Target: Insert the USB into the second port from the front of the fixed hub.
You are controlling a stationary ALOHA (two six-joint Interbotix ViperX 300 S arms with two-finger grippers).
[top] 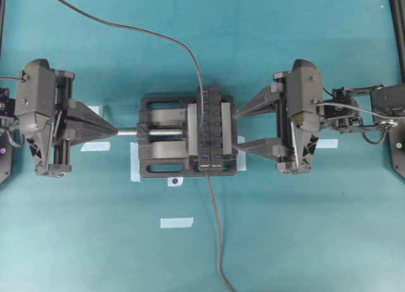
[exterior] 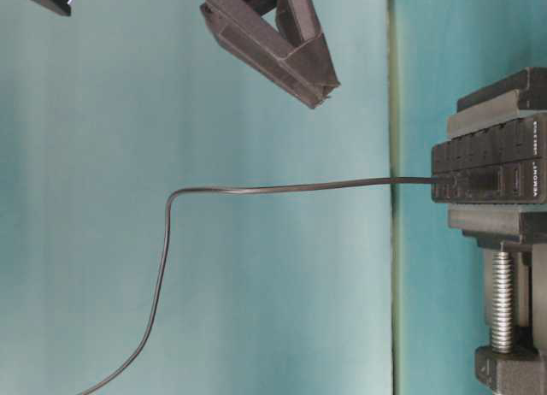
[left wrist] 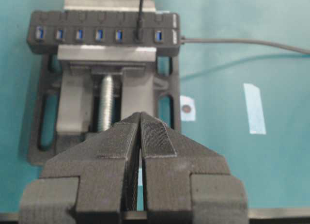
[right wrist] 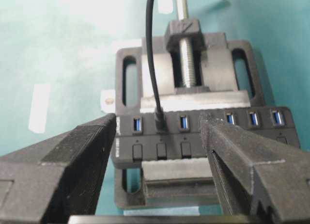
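The USB [right wrist: 158, 118] sat upright in the second port [left wrist: 139, 35] from the white-printed end of the fixed hub [top: 211, 129], its long axis standing across the hub's length. The hub lay clamped in the vise [top: 166, 145] at mid worktop. The left gripper [left wrist: 140, 132] was clenched and empty; the right gripper [right wrist: 160, 136] was released, near the hub.

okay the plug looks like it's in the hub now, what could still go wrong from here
The right pincer is open and clear of the USB in the second port; moving crookedly, a finger could snag the cable and tug it loose. The cable's loop hangs free, so its weight may lever the plug in the fixed hub.
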